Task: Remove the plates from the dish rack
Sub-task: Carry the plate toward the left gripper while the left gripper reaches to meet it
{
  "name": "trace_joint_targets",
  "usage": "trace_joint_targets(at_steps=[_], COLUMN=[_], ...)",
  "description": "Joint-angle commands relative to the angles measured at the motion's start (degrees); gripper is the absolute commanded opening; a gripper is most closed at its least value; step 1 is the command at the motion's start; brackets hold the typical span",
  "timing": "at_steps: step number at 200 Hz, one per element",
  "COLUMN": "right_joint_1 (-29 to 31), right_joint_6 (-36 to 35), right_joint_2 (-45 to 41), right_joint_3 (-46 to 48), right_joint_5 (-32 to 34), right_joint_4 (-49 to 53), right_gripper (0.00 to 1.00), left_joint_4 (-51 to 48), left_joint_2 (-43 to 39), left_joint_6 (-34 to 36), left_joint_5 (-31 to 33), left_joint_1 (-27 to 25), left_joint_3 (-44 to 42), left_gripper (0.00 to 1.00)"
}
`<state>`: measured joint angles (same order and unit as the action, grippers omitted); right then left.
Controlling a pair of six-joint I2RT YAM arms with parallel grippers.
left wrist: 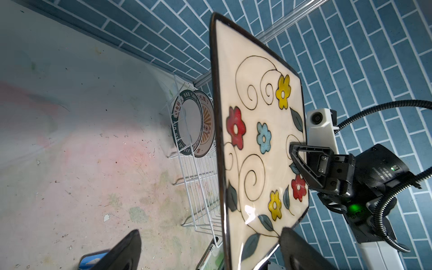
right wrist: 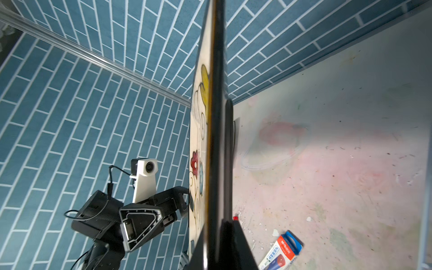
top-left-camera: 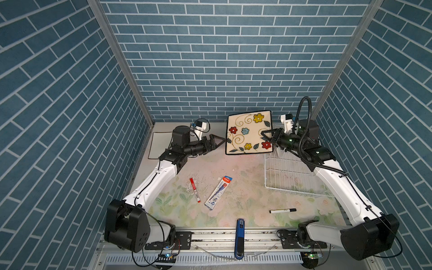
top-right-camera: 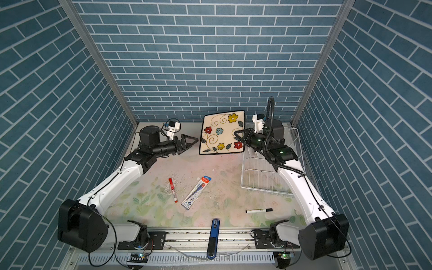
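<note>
A square cream plate (top-left-camera: 249, 133) (top-right-camera: 222, 134) with a black rim and coloured flowers hangs upright above the back of the table, flowers facing the top views. My right gripper (top-left-camera: 265, 136) (top-right-camera: 237, 135) (right wrist: 217, 243) is shut on its right edge. My left gripper (top-left-camera: 223, 140) (top-right-camera: 196, 140) (left wrist: 210, 231) is open at the plate's left edge, one finger on each side of the rim. The white wire dish rack (top-left-camera: 287, 173) (top-right-camera: 261, 173) (left wrist: 201, 182) lies at the right under the right arm. In the left wrist view two round plates (left wrist: 189, 124) with lettered rims stand in it.
On the flowered table top lie a red marker (top-left-camera: 194, 189), a pen packet (top-left-camera: 218, 192) and a black-and-white marker (top-left-camera: 282, 210). A blue tool (top-left-camera: 240, 238) rests on the front rail. A white mat (top-left-camera: 161, 145) lies at the back left.
</note>
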<state>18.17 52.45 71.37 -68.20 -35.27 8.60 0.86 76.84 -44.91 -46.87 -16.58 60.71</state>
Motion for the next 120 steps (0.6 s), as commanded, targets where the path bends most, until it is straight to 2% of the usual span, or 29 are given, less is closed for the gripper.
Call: trace_joint_targets(at_steps=[1, 20, 47, 82, 120], right_joint_1=[-0.42, -0.64, -0.8, -1.02, -0.95], right_joint_6=[9.03, 12.52, 15.03, 18.83, 19.6], right_joint_2=[-1.2, -0.08, 2.41, 4.71, 5.0], right_joint_3=[2.03, 4.46, 4.44, 5.95, 7.5], right_joint_5=[-10.09, -13.17, -17.09, -18.3, -16.69], right_joint_4=[-21.18, -29.07, -31.8, -37.51, -39.13], right_gripper=[0.0, 0.0, 0.0, 0.0, 0.0], left_joint_4=[1.65, 5.22, 6.4, 8.02, 14.02], left_joint_2=[0.06, 0.13, 0.07, -0.02, 2.2], left_joint_6=[-1.75, -4.67, -5.65, -6.66, -10.88], left_joint_5=[-1.88, -2.67, -3.25, -3.55, -5.51], left_joint_1=[1.99, 3.07, 3.46, 3.48, 3.44], left_joint_3=[0.84, -0.02, 0.2, 0.07, -0.28], left_gripper=[0.93, 0.93, 0.93, 0.92, 0.86])
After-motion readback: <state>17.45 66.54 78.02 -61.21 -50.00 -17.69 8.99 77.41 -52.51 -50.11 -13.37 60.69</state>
